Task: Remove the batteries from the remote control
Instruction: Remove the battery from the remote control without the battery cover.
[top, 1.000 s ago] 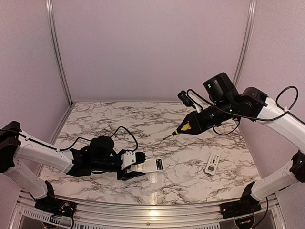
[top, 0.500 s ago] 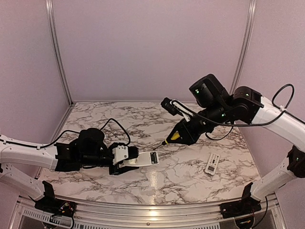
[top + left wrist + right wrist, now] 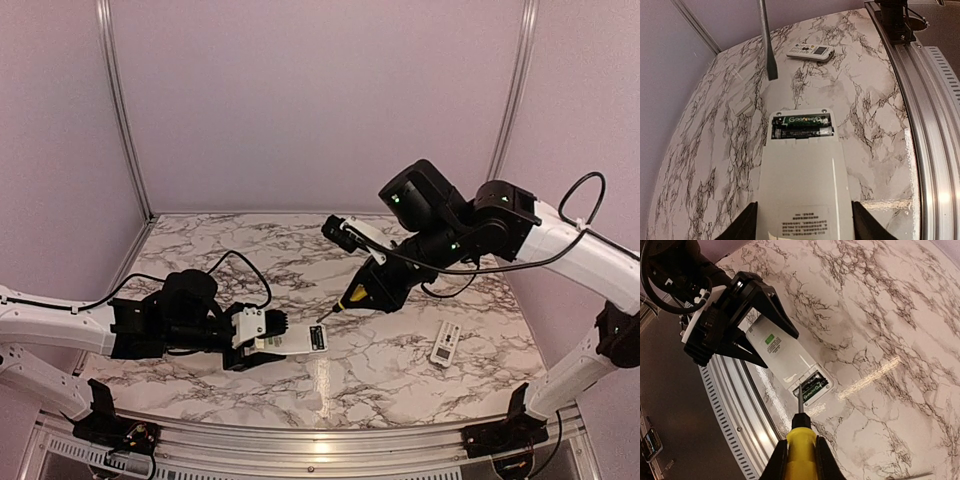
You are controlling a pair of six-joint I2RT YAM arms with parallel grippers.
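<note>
My left gripper (image 3: 262, 340) is shut on the white remote control (image 3: 300, 343), holding it back side up well above the table. In the left wrist view the remote (image 3: 802, 175) lies between my fingers (image 3: 747, 225). Its open compartment shows the dark batteries (image 3: 802, 132) lying inside. My right gripper (image 3: 385, 280) is shut on a yellow-handled screwdriver (image 3: 355, 293). The shaft (image 3: 767, 45) hangs a little beyond the remote's far end, not touching it. In the right wrist view the screwdriver (image 3: 801, 447) points at the batteries (image 3: 812, 383).
A second small white remote (image 3: 445, 343) lies on the marble table at the right, also in the left wrist view (image 3: 810, 50). A small pale reflection lies left of the held remote. The table's metal front rail (image 3: 925, 150) runs close by.
My right arm has swung down and left, bringing the screwdriver tip close to the remote's open end. My left gripper has shifted slightly left with the remote.
</note>
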